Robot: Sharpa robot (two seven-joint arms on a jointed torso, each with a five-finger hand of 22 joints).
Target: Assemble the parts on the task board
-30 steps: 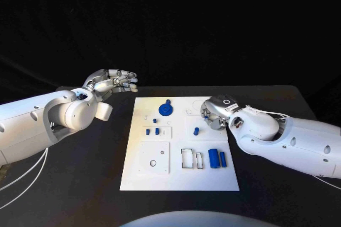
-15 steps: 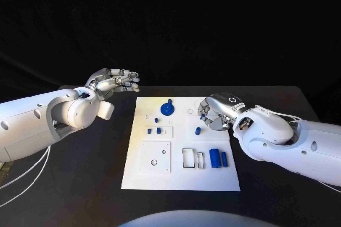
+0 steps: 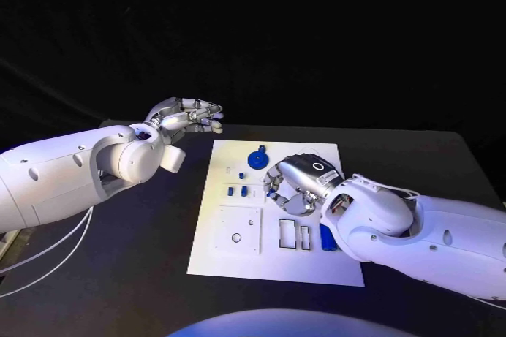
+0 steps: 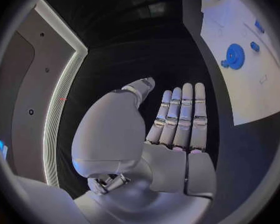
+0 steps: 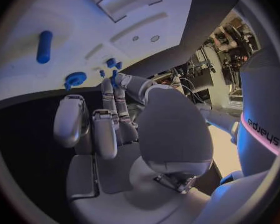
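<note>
Board (image 3: pixel 276 260) lies mid-bench (image 3: pixel 126 278), its blue parts spread over it. Left hand (image 3: pixel 188 116) hangs off the board's far left corner, holding nothing, fingers straight and side by side in the wrist view, apparently kept clear. Disc (image 3: pixel 258 159) sits near the far edge. Right hand (image 3: pixel 291 184) is well above the board's middle, fingers curled, likely after a small part; whether it holds one I cannot tell. Cylinder (image 3: pixel 327 237) lies beside that arm.

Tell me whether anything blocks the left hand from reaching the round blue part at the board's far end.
Nothing visible does. The left hand hangs off the task board, with bare table between it and the round blue part.
</note>
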